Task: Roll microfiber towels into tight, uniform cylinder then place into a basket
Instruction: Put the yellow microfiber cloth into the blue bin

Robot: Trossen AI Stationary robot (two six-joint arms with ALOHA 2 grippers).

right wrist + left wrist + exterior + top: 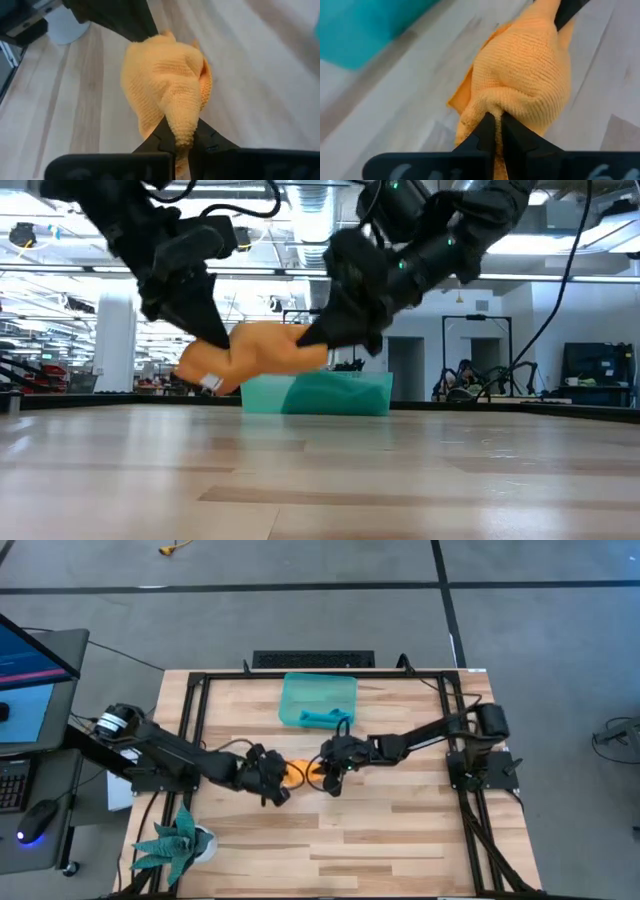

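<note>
A bunched, rolled orange-yellow microfiber towel [265, 355] hangs above the middle of the table between my two grippers. My left gripper [275, 780] is shut on its left end and my right gripper [325, 772] is shut on its right end. Behind the towel, near the far edge, the translucent teal basket [318, 690] stands on the table. A teal-blue towel [325, 718] lies inside the basket along its near wall. My left gripper pinches the towel's left end [487, 107] between its two fingers. They slant down at it from the table's left. The towel is lifted clear of the table [300, 470] and spans across to the other gripper. My right gripper pinches a bunched fold at the towel's right end [182, 117] between its two fingers. They come slanting down from the table's right. The roll hangs roughly level between the two holds, and its left end [205, 375] sags a little lower.
A green spiky plant in a white pot [180, 840] stands at the near left corner. Black frame rails [195, 710] run along the table's left, right and far sides. Bare wood [380, 840] lies between the towel and the near edge.
</note>
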